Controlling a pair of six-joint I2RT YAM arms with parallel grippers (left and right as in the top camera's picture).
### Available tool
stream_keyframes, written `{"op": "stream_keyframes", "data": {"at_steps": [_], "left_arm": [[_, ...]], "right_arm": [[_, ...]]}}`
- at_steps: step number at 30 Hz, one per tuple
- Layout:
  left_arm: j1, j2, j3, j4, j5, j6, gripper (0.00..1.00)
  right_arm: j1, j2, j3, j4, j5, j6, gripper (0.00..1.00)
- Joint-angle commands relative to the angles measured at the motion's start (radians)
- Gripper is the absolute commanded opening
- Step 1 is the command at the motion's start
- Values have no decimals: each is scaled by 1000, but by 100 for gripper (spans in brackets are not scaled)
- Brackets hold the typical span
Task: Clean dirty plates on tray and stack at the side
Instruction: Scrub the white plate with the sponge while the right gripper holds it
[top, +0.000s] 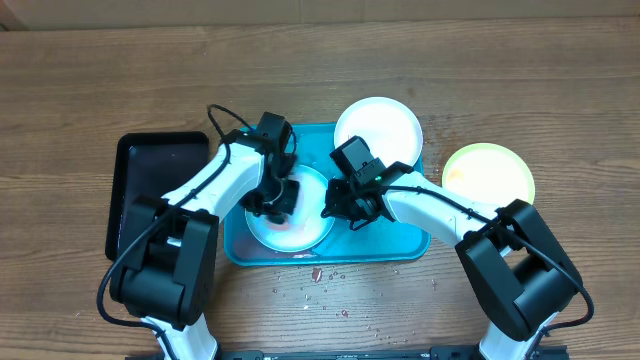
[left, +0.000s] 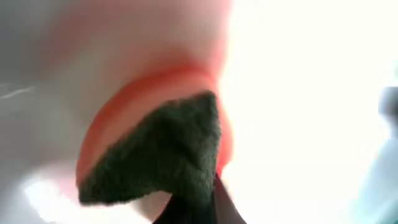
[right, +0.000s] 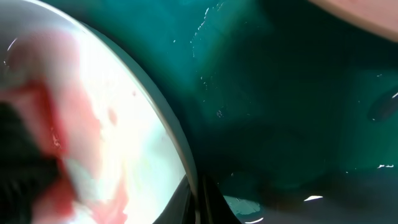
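A white plate (top: 296, 228) smeared with red sauce lies in the turquoise tray (top: 400, 245). My left gripper (top: 276, 200) is shut on a dark green scrubbing pad (left: 163, 155) and presses it onto the red smear on this plate (left: 298, 81). My right gripper (top: 335, 207) is shut on the plate's right rim (right: 177, 134), with the tray floor (right: 280, 93) beside it. A second white plate (top: 378, 130) sits at the tray's far right corner. The yellow-green rimmed plate (top: 488, 175) lies on the table to the right of the tray.
A narrow black tray (top: 160, 185) lies left of the turquoise tray, under my left arm. Red crumbs and specks (top: 318, 278) are scattered on the wooden table in front of the tray.
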Motion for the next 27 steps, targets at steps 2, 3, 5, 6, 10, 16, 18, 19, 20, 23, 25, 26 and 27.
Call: {"op": "stream_keyframes", "data": {"at_steps": [2,3,5,6,10,16,18,19,20,23,25,26,27], "left_arm": [[-15,14,-15,123,245,140,4],[-15,14,-15,163,200,119,4],[-15,14,-15,229,67,33,4],[-15,14,-15,255,-27,-23,4],[-15,14,-15,225,-390,-293,4],[-16,14,-15,-20,-439,-468,4],[-16,14,-15,-60,-324,-375,4],[-16,14,-15,-72,-231,-296,4],[-16,14,-15,-81,-128,-212,4],[-16,14,-15,-74,163,-13,4],[-16,14,-15,-27,300,72,4],[-16,14,-15,11,321,78,4],[-15,14,-15,48,319,73,4]], "right_arm": [[-5,12,6,6,14,16,4],[-5,12,6,6,14,16,4],[-5,12,6,6,14,16,4],[-5,12,6,5,14,16,4],[-5,12,6,2,14,16,4],[-5,12,6,3,14,16,4],[-5,12,6,3,14,16,4],[-5,12,6,4,14,16,4],[-5,12,6,6,14,16,4],[-5,12,6,10,14,16,4],[-5,12,6,10,14,16,4],[-5,12,6,10,14,16,4],[-5,12,6,10,14,16,4]]}}
